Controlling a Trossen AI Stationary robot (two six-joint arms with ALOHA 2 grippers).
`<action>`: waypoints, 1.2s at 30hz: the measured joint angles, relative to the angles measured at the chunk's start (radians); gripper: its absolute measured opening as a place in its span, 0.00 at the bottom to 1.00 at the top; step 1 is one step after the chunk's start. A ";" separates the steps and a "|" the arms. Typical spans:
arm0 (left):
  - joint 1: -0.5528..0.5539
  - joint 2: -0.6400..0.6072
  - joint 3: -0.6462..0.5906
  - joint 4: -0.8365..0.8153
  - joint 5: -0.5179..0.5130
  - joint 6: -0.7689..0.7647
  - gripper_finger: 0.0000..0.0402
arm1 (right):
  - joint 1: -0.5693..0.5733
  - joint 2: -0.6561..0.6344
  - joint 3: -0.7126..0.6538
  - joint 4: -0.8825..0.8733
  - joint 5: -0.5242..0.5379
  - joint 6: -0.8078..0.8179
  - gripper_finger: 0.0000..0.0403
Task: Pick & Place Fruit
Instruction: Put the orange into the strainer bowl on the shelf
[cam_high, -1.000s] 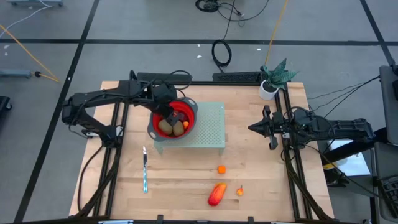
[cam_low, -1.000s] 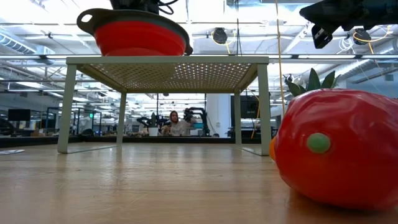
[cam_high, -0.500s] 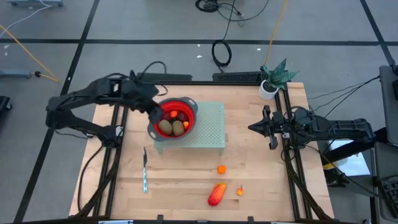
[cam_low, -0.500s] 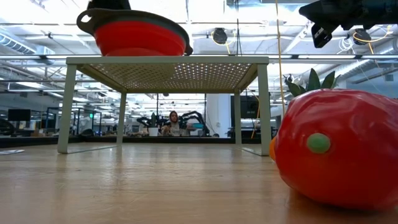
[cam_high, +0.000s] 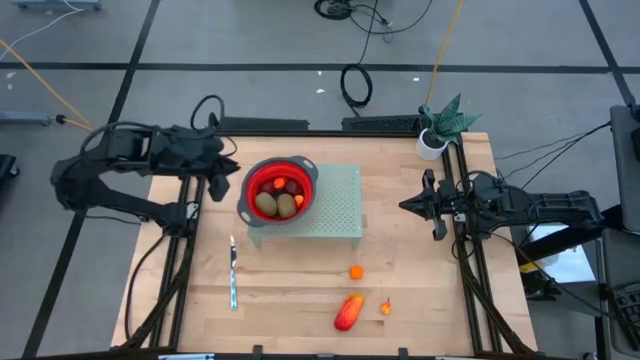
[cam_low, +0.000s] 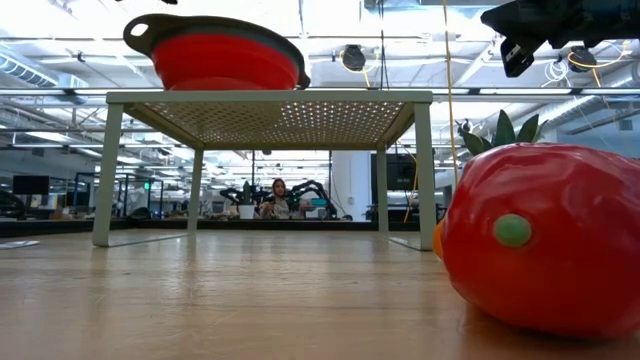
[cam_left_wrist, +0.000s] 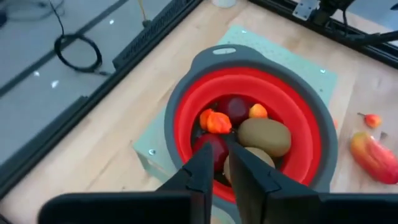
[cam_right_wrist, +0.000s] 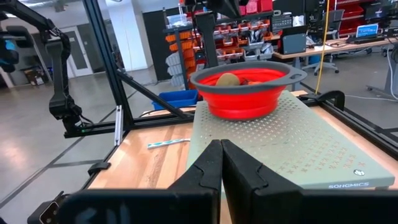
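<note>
Several toy fruits are sitting inside the red bowl with grey rim: two brown-green ovals, dark-red round ones and small orange pieces. I am using that bowl as my landmark. It is resting on a pale green perforated stand on the wooden table.

Three more pieces are lying on the table well in front of the bowl: a small orange round fruit, a larger elongated red-orange fruit and a tiny orange piece just beside it. A slim silver knife is lying in front of the bowl, toward the left arm's side.

My left gripper is hanging just beside the bowl, its fingers nearly together and holding nothing. My right gripper is waiting well to the bowl's other side, fingers pressed together, empty.
</note>
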 joint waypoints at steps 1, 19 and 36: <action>-0.004 -0.006 0.000 0.001 -0.005 0.009 0.10 | 0.000 0.000 0.000 0.000 0.000 0.000 0.00; -0.082 -0.071 -0.133 0.032 -0.026 0.099 0.02 | 0.004 0.018 0.000 0.000 -0.001 -0.014 0.00; -0.259 -0.478 -0.584 0.388 -0.025 0.060 0.02 | 0.093 0.175 0.000 0.158 -0.002 -0.063 0.00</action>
